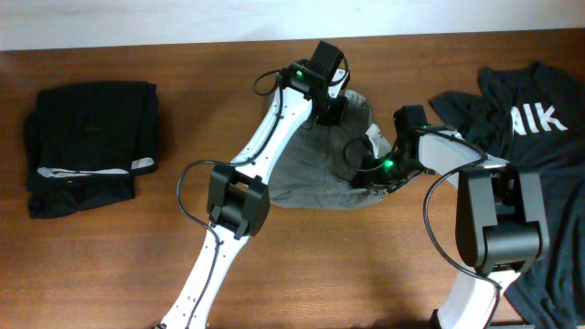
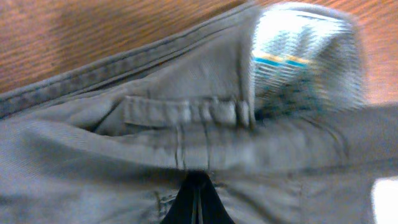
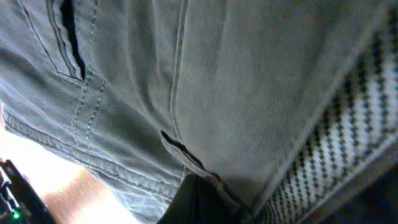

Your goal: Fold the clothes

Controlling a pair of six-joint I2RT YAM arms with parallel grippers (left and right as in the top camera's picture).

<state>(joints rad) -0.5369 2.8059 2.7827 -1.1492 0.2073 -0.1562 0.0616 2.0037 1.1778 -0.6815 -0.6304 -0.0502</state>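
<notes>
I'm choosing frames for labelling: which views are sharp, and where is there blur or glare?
Overhead: sharp, evenly lit, shorts clearly readable. Left wrist: soft blur throughout, patterned lining washed out at upper right. Right wrist: seams fairly crisp, overexposed patch at lower left.

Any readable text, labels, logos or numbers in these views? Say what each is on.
"AIK": white letters on the black T-shirt at the right in the overhead view; folds cut it, so it may be part of a longer word.
Woven label inside the waistband of the shorts: blue and orange stripes, print too blurred to read.
White patch on the shorts: cut off by the frame, nothing legible.
Dark folded pile: no text visible.
</notes>
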